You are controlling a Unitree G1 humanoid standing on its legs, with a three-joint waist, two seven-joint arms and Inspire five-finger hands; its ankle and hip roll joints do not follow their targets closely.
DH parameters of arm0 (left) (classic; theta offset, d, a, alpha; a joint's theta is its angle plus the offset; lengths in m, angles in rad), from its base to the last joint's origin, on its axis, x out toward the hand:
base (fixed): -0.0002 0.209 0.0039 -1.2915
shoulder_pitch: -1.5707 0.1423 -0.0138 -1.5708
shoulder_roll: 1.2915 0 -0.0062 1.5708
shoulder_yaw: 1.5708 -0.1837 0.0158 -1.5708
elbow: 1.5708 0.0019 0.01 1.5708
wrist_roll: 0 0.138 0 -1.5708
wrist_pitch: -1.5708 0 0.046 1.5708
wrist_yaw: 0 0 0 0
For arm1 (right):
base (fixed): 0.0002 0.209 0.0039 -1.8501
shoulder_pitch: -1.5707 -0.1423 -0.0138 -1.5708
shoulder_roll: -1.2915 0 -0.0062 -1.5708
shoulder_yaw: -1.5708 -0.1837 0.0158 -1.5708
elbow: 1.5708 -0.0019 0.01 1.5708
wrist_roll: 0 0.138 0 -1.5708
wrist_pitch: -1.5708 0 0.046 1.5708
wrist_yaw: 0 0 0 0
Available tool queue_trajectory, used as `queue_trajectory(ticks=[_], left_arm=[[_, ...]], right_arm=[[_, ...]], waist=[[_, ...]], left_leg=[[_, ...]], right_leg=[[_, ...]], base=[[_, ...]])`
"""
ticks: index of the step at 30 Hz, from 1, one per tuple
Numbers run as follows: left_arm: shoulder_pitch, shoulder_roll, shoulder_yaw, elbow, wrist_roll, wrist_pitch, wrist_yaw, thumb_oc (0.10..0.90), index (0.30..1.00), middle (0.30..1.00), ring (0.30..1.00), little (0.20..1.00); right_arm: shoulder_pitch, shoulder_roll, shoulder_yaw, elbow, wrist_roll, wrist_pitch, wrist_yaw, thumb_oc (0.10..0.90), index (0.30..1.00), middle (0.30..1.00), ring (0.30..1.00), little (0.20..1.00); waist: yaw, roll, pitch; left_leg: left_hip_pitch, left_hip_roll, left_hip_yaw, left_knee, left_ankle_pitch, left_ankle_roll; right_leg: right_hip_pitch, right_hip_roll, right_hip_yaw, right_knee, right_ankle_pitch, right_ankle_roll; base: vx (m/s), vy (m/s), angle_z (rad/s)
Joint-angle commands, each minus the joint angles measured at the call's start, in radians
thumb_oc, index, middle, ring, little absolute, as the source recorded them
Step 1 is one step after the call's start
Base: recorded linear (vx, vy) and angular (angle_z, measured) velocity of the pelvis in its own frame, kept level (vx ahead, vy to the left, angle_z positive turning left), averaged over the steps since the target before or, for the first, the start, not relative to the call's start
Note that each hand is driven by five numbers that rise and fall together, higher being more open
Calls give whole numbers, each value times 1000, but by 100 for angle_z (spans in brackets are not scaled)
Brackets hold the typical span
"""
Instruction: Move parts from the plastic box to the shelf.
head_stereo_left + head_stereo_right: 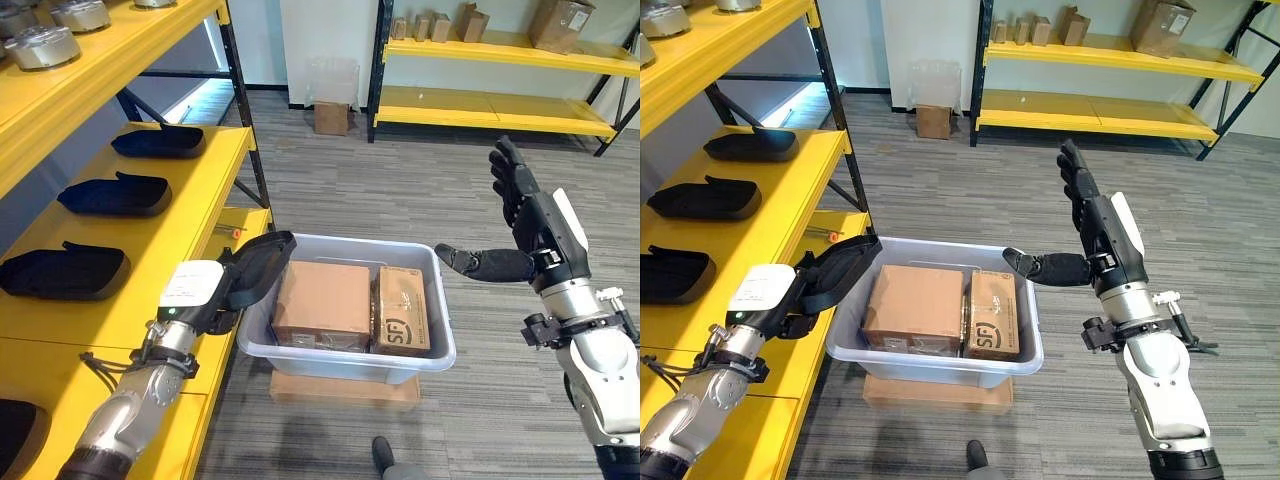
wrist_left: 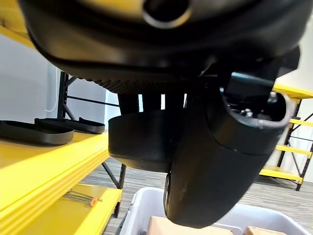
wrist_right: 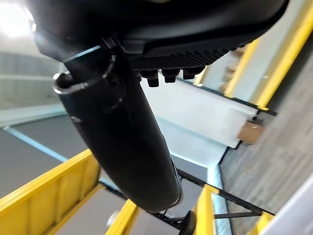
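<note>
Left eye view: left hand (image 1: 205,300) grasps black part (image 1: 258,268) beside plastic box (image 1: 440,340); right hand (image 1: 530,225) released

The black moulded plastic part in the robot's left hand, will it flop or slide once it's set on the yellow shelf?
The black moulded plastic part likely stays stiff: it juts past the left hand without sagging. It seems light, since one hand carries it. It probably sits stable on the yellow shelf, where similar black parts rest flat, though its smooth shell might slide if nudged.
</note>
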Motion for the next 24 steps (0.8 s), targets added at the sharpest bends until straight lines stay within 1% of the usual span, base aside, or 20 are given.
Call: queue_trajectory(ticks=[1, 4, 9, 12, 16, 17, 19, 20, 21, 22, 23, 24], left_arm=[[-106, 16, 125, -113, -74, -70, 111, 400, 300, 300, 300, 300], [-76, 9, 143, -141, -85, -78, 111, 400, 300, 300, 300, 300], [-10, -26, 186, -199, -125, -97, 109, 400, 300, 300, 300, 300], [25, -45, 216, -253, -157, -111, 117, 400, 300, 300, 300, 300], [39, -54, 232, -283, -179, -115, 122, 400, 300, 300, 300, 300], [51, -59, 246, -298, -187, -116, 133, 400, 300, 300, 300, 300], [64, -77, 263, -313, -201, -119, 145, 400, 300, 300, 300, 300], [74, -86, 271, -333, -212, -119, 155, 400, 300, 300, 300, 300], [73, -91, 273, -343, -216, -119, 158, 400, 300, 300, 300, 300], [63, -95, 269, -355, -225, -121, 170, 400, 300, 300, 300, 300], [48, -94, 263, -362, -231, -121, 175, 400, 300, 300, 300, 300], [8, -98, 238, -370, -245, -128, 178, 400, 300, 300, 300, 300]], right_arm=[[-70, -34, -86, -54, 26, -98, -41, 900, 1000, 1000, 1000, 1000], [-57, -19, -83, -54, 26, -103, -44, 900, 1000, 1000, 1000, 1000], [-29, 8, -79, -63, 24, -110, -50, 900, 1000, 1000, 1000, 1000], [-23, 25, -55, -75, 34, -117, -45, 900, 1000, 1000, 1000, 1000], [-41, 22, -27, -78, 36, -122, -50, 900, 1000, 1000, 1000, 1000], [-60, 20, -11, -81, 45, -130, -54, 900, 1000, 1000, 1000, 1000], [-92, 19, 15, -84, 48, -140, -62, 900, 1000, 1000, 1000, 1000], [-137, 15, 56, -84, 52, -148, -72, 900, 1000, 1000, 1000, 1000], [-157, 14, 74, -82, 53, -149, -74, 900, 1000, 1000, 1000, 1000], [-196, 7, 106, -89, 46, -156, -86, 900, 1000, 1000, 1000, 1000], [-217, 0, 121, -87, 38, -160, -96, 900, 1000, 1000, 1000, 1000], [-252, -12, 144, -82, 29, -164, -114, 900, 1000, 1000, 1000, 1000]], waist=[[44, 27, -88], [49, 32, -84], [59, 46, -78], [78, 58, -64], [92, 68, -51], [103, 72, -41], [119, 75, -24], [154, 73, 2], [162, 72, 10], [191, 75, 24], [197, 78, 32], [198, 77, 36]], left_leg=[[136, 52, -56, 0, -171, 0], [130, 56, -62, 0, -166, -3], [110, 70, -78, 2, -150, -12], [88, 91, -97, 13, -132, -23], [63, 114, -115, 33, -107, -35], [47, 129, -128, 59, -84, -40], [22, 143, -149, 99, -52, -46], [-11, 154, -188, 138, 17, -50], [-27, 157, -211, 139, 45, -52], [-51, 159, -237, 119, 104, -63], [-79, 157, -249, 103, 151, -71], [-128, 123, -221, 88, 174, -62]], right_leg=[[-72, -42, 17, 92, -91, 73], [-73, -39, 10, 96, -98, 70], [-72, -30, -9, 100, -115, 59], [-71, -14, -29, 115, -139, 43], [-82, 6, -46, 141, -163, 25], [-88, 20, -54, 159, -175, 13], [-95, 36, -62, 175, -189, -3], [-94, 54, -74, 175, -197, -23], [-93, 58, -86, 169, -198, -31], [-100, 62, -110, 158, -200, -35], [-109, 59, -129, 155, -198, -38], [-130, 40, -177, 149, -204, -44]], base=[[1, -40, 0], [-5, -47, 0], [-4, -70, 5], [-1, -127, 12], [-2, -131, 23], [1, -188, 12], [-2, -235, 17], [-21, -271, 15], [-51, -299, 21], [-95, -157, 48], [-164, -162, 101], [-197, -115, 159]])
